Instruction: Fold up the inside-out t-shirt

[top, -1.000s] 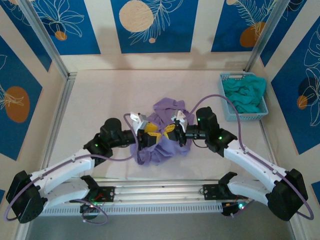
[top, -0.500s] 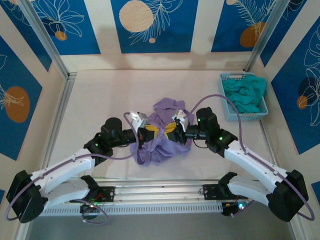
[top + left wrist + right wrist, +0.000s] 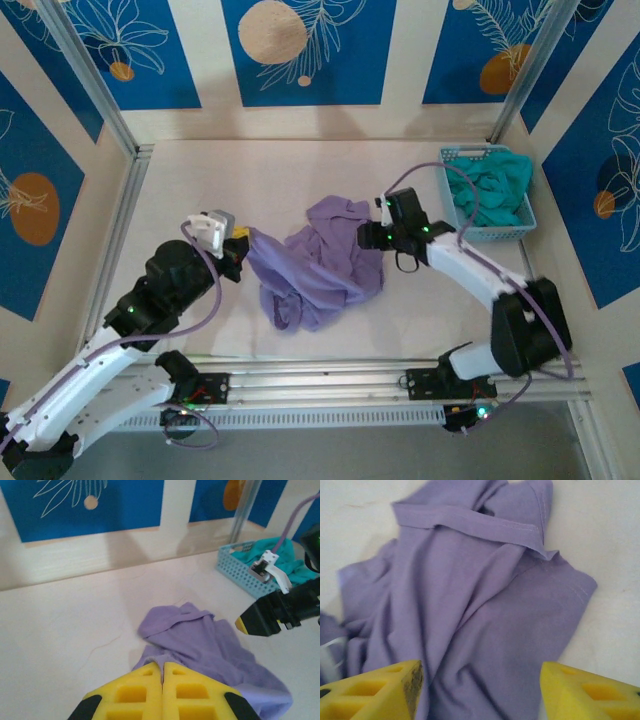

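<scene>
We see our left gripper [image 3: 162, 667] pressed together, pinching an edge of the inside-out t-shirt [image 3: 320, 265]; our right gripper [image 3: 480, 672] hangs spread over its right part. The t-shirt lies crumpled at the middle of the desk [image 3: 250, 180].

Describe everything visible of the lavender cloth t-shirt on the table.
The lavender-purple cloth t-shirt lies crumpled in a loose heap on the white table, soft, wrinkled, with stitched hems showing and no lettering visible. One edge is drawn out leftward, pinched in the left gripper, jaws shut. The right gripper hangs above its right side, jaws open.
</scene>
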### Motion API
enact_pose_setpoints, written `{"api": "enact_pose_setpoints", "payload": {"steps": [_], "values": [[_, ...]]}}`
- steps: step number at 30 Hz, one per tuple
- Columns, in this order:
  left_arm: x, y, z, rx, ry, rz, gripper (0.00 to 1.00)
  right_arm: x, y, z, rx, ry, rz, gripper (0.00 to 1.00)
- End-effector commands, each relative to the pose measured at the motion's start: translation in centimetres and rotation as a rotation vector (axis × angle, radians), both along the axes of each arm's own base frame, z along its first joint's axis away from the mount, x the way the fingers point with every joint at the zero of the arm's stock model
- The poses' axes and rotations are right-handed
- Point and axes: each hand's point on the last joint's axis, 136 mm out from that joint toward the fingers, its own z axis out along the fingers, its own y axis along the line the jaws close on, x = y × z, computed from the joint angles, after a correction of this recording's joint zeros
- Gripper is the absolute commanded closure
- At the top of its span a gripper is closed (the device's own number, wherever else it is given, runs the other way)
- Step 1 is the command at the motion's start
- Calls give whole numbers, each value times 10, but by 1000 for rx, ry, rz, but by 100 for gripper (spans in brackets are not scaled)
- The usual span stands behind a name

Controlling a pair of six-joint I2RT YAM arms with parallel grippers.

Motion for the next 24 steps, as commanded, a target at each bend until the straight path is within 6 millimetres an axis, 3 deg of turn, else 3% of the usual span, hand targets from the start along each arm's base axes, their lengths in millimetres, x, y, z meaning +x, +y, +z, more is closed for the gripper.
{"api": "enact_pose_setpoints", "payload": {"steps": [1,7,12,14,15,16,19,24], "values": [[3,19,-5,64,12,78,100,13,17,-14,-81,47,57,36],[2,22,-11,77,26,89,100,21,48,-48,-229,122,164,36],[4,30,-14,107,30,128,100,19,55,-73,-363,185,213,36],[5,38,-13,124,27,167,100,22,51,-82,-393,210,209,47],[7,43,-11,130,23,193,100,25,46,-82,-419,208,197,59],[8,48,-9,135,20,215,100,30,40,-77,-442,181,181,73],[12,58,3,136,1,258,100,45,33,-38,-400,65,141,93],[29,67,41,121,3,279,100,64,17,59,-161,-136,65,100]]}}
